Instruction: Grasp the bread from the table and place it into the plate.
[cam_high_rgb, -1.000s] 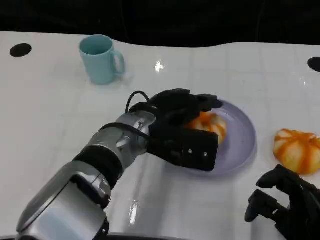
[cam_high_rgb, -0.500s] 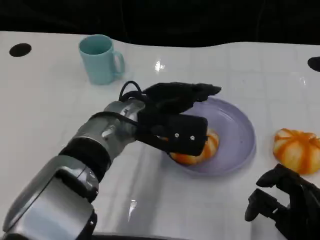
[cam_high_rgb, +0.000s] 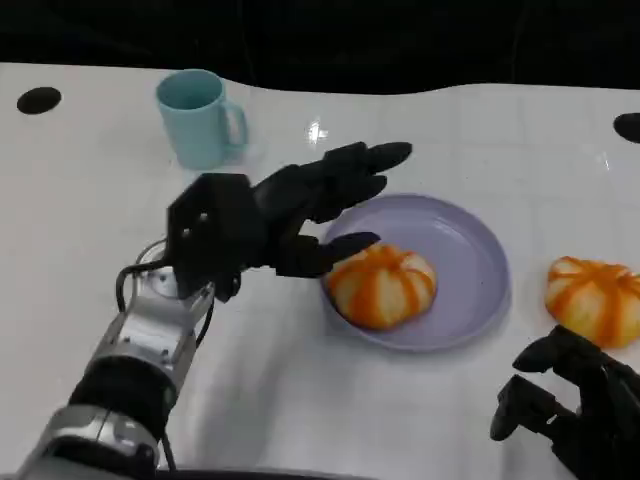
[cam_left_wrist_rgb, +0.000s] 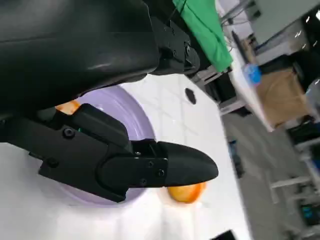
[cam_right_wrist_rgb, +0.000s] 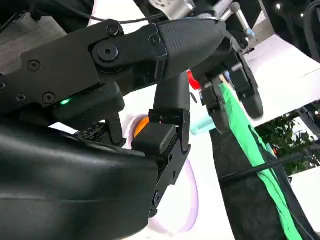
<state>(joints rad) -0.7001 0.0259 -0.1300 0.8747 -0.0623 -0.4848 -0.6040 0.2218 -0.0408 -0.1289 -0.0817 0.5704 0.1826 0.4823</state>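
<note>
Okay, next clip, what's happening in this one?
A humanoid robot is putting bread on a plate. One orange-striped bread already lies in the lilac plate, and the left hand hovers beside it with fingers spread, holding nothing. A second bread sits on the white table to the plate's right, near the right hand, which holds nothing, fingers partly curled. A teal mug stands at the back.
</note>
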